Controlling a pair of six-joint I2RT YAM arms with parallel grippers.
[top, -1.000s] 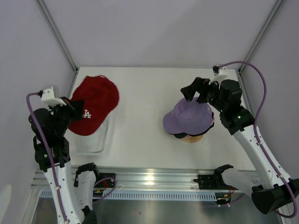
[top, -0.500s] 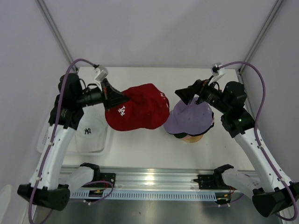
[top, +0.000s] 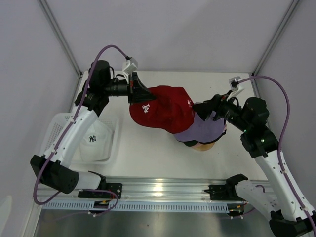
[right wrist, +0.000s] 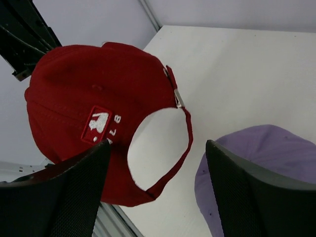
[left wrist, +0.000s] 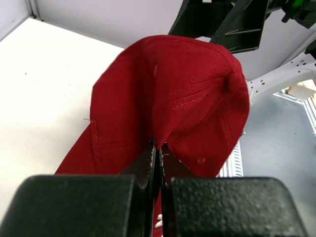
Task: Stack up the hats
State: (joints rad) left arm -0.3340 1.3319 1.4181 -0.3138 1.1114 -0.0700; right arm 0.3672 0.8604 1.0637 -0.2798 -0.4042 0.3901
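Note:
My left gripper (top: 139, 95) is shut on the front of a red cap (top: 163, 111) and holds it in the air, its back edge over the lavender cap (top: 205, 131). The lavender cap tops a stack of caps at mid-right; a dark cap edge and a pinkish base show under it. In the left wrist view the closed jaws pinch the red cap (left wrist: 168, 98). My right gripper (top: 203, 109) is open and empty, just right of the red cap, above the lavender cap. The right wrist view shows the red cap's back strap (right wrist: 168, 148) and the lavender cap (right wrist: 256, 173).
A white mesh basket (top: 55, 129) sits at the table's left edge. A white cap with a dark emblem (top: 95, 143) lies in it. The aluminium rail (top: 158, 190) runs along the near edge.
My left gripper has carried the red cap rightward from the left side to just over the stack's left edge. My right gripper has risen slightly and stayed open near the stack.

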